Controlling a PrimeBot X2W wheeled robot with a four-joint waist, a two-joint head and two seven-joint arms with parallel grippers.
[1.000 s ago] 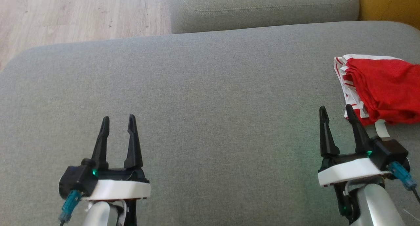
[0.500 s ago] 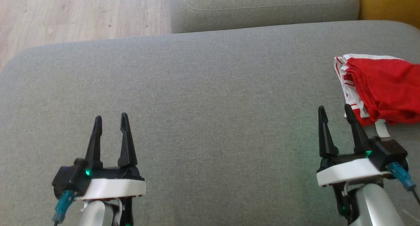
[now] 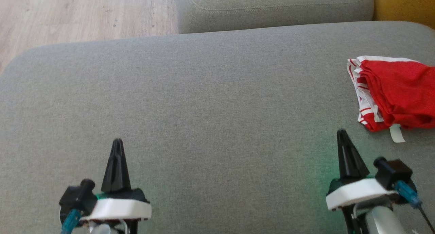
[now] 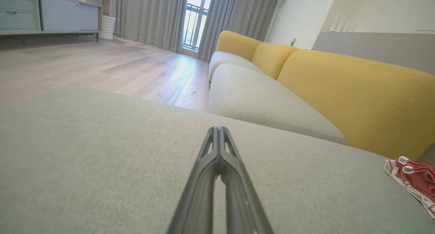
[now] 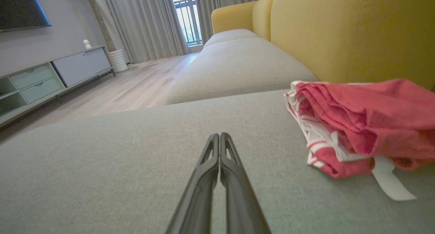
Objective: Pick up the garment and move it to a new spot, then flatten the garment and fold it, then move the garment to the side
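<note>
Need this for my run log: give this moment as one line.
left hand: shut, empty | right hand: shut, empty | garment: folded on grey cushion, right side, apart from both hands

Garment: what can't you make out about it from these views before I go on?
- Head view: the garment runs past the right edge, so its full extent is cut off.
- Left wrist view: a small corner, cut by the right edge.
- Right wrist view: its own folds hide the lower layers; the white tag is too blurred to read.
</note>
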